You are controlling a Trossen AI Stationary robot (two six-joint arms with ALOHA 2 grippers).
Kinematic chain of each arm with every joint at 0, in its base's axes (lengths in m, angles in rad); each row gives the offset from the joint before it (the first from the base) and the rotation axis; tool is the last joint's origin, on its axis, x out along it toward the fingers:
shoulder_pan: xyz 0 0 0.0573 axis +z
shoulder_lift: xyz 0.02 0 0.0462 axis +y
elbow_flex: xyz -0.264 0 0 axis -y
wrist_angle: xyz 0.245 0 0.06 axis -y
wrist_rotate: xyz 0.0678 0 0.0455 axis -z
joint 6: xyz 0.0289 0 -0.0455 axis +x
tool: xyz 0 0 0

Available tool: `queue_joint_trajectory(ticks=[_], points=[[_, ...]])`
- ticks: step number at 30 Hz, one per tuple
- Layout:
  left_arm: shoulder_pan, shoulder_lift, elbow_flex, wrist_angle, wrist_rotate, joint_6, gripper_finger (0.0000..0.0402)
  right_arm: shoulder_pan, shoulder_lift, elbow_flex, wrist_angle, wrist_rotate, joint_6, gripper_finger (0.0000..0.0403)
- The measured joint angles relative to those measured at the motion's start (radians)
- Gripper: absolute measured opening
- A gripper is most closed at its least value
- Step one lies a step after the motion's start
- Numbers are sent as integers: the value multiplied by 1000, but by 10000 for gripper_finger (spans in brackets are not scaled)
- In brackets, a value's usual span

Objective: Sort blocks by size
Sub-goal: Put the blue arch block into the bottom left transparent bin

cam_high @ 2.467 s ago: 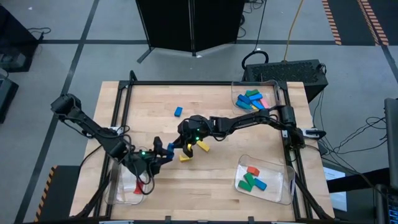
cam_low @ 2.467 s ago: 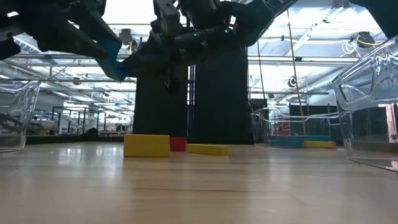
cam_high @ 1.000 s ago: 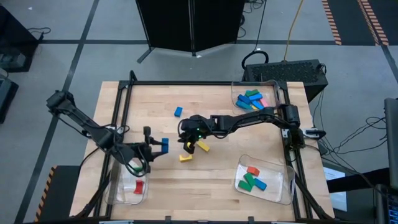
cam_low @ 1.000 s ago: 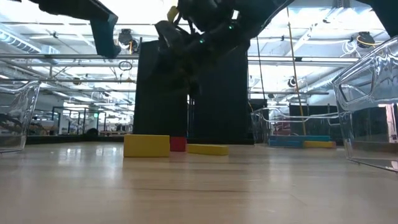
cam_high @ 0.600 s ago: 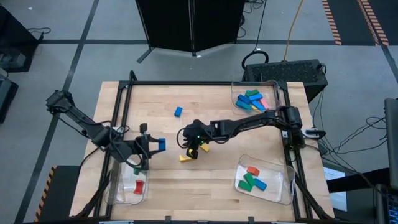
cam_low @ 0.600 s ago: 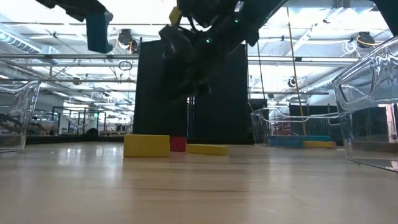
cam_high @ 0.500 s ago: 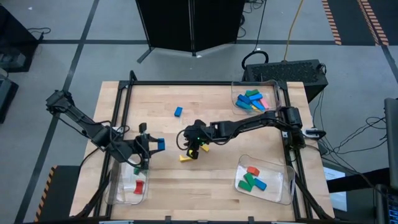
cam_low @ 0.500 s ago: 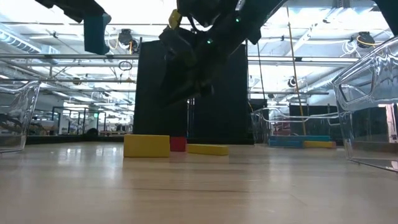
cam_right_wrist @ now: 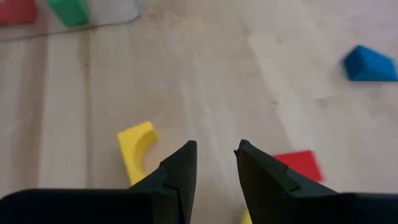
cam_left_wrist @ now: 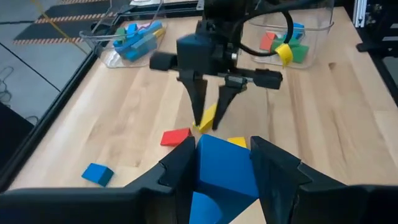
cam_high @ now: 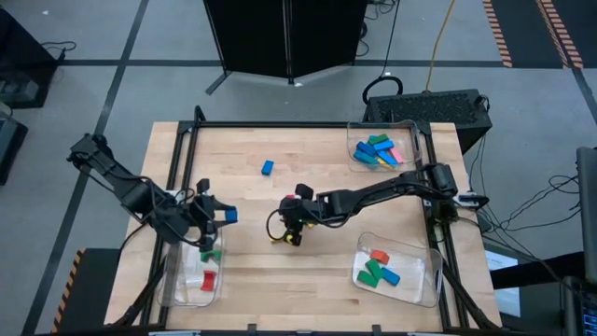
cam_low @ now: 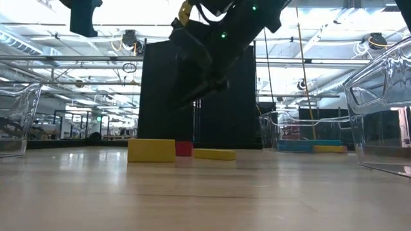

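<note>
Here, my left gripper [cam_high: 222, 214] hangs above the table's left side with its fingers closed on a blue block [cam_left_wrist: 221, 171]; the left wrist view shows the block wedged between both fingers, filling the gap. Just beside the gripper, toward the table's front-left corner, sits a clear tray [cam_high: 177, 285] holding a green block [cam_high: 211, 254] and a red block [cam_high: 209, 280]. I judge the left arm is the nearer one to that tray, so the carried block lies a short move away from it, toward the front edge.

My right gripper [cam_high: 297, 222] hangs over the middle of the table, fingers pointing down with a narrow gap between them and, as far as I can see, nothing held. Below it lie a yellow block [cam_right_wrist: 136, 149] and a red brick [cam_right_wrist: 297, 165] on the bare wood, to either side of the fingers in the right wrist view. A further yellow piece shows just under the fingers; its long axis I cannot tell. A loose blue brick [cam_high: 267, 167] rests farther back, well apart from both grippers.
</note>
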Motion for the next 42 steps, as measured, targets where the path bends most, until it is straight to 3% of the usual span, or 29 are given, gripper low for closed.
queue_joint_trajectory(ticks=[6, 12, 21, 25, 36, 42], points=[[-28, -7, 0, -84, 6, -136, 135, 15, -64, -19, -43, 70, -7, 107], [-90, -8, 0, -150, 6, -289, 135, 27, -162, -135, 20, 115, 13, 107], [-165, -7, -4, -233, 12, -496, 135, 24, -336, -445, 299, 105, 104, 107], [-182, -7, -27, -242, 37, -573, 135, 18, -370, -530, 442, 55, 127, 107], [-265, 20, -53, -240, 108, -712, 135, 18, -372, -545, 488, 27, 127, 107], [-296, 50, -53, -242, 206, -738, 135, 18, -372, -545, 487, 27, 134, 107]])
